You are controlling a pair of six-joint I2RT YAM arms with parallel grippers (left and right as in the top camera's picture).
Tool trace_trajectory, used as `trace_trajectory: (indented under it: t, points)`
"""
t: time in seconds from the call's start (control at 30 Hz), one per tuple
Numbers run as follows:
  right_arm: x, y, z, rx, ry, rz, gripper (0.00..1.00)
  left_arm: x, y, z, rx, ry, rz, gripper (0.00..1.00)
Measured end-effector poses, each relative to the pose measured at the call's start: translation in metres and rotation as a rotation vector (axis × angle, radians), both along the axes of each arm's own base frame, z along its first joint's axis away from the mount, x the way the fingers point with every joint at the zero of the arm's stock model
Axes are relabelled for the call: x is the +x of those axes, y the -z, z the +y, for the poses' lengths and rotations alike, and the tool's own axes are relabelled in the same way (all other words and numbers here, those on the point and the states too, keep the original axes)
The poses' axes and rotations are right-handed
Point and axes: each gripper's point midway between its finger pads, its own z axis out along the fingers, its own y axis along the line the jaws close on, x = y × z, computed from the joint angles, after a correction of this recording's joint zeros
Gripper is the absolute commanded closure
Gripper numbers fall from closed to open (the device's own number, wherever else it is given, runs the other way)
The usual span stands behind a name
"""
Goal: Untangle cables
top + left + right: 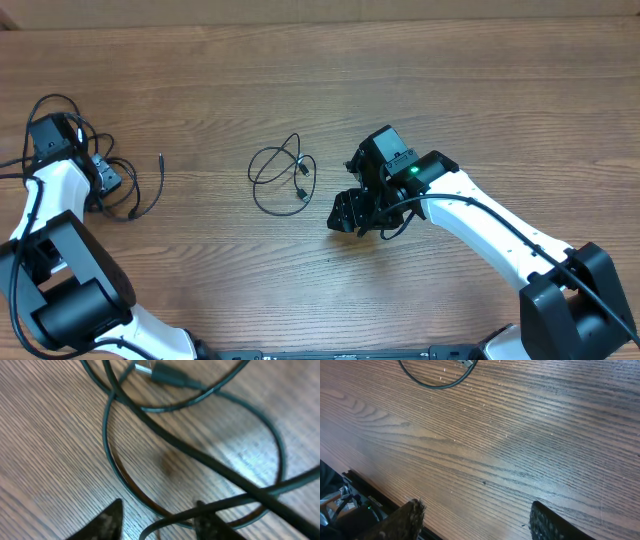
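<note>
— Where are the cables (282, 180)?
— One loop lies in the middle of the table (480, 90). The rest sprawl under my left gripper (157, 510), jaws apart, a strand crossing them. My right gripper (476, 507) hovers low beside the loop, jaws wide, holding nothing.

The table (470, 80) lies bare across its whole far side and its near middle, so a gripper could pass freely there; between the centre cable loop (282, 180) and the left cable heap (130, 200) runs a strip of bare wood, open from above; the right gripper (480, 527), fingers spread, hangs over bare wood beside the loop, with only the loop's near arc and plug (465, 362) ahead; the left gripper (160, 527), fingers apart, is hemmed by crossing strands, one passing right at its right fingertip (215, 527); the left arm (60, 185) blocks the table's left edge.
</note>
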Motion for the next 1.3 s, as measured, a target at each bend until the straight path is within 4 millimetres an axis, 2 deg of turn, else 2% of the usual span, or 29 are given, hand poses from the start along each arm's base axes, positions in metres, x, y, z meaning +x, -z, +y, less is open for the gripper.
trace_trajectory:
  t: [0.17,0.33,0.43,0.57,0.73,0.77,0.8,0.83,0.87,0.93,1.03,1.1,1.3]
  points:
    - [-0.002,0.001,-0.001,-0.005,0.001,0.008,0.33,-0.003,0.006,-0.001,-0.008,0.002,0.021,0.95]
    - [-0.003,0.001,-0.002,-0.008,0.0,0.013,0.33,-0.012,0.006,0.003,0.016,-0.014,0.063,0.96]
    - [-0.003,0.001,-0.002,-0.009,0.0,0.015,0.33,-0.022,0.0,0.012,0.049,-0.048,0.104,0.96]
    - [-0.003,0.001,-0.002,-0.009,0.0,0.014,0.33,-0.027,-0.03,0.041,0.124,-0.137,0.096,0.96]
    - [-0.003,0.001,-0.002,-0.009,0.0,0.014,0.33,-0.021,-0.102,0.085,0.242,-0.245,-0.046,0.96]
    - [-0.003,0.001,-0.002,-0.008,0.0,0.014,0.33,-0.021,-0.117,0.092,0.264,-0.26,-0.078,0.91]
    - [-0.003,0.001,-0.002,-0.007,0.0,0.012,0.33,-0.021,-0.132,0.098,0.284,-0.276,-0.108,0.74]
    - [-0.003,0.001,-0.002,-0.008,0.0,0.012,0.33,-0.022,-0.143,0.102,0.296,-0.288,-0.13,0.46]
    - [-0.002,0.001,-0.002,-0.007,0.0,0.011,0.33,-0.021,-0.151,0.104,0.304,-0.293,-0.149,0.33]
    - [-0.002,0.001,-0.001,-0.005,0.0,0.009,0.33,-0.019,-0.157,0.103,0.293,-0.287,-0.172,0.21]
    - [-0.002,0.001,-0.001,-0.005,0.0,0.008,0.33,-0.016,-0.152,0.094,0.247,-0.262,-0.176,0.04]
    - [-0.002,0.001,-0.001,-0.006,0.0,0.008,0.33,-0.01,-0.15,0.089,0.222,-0.249,-0.191,0.0]
    - [-0.002,0.0,-0.001,-0.005,0.0,0.007,0.33,0.002,-0.146,0.073,0.174,-0.199,-0.209,0.0]
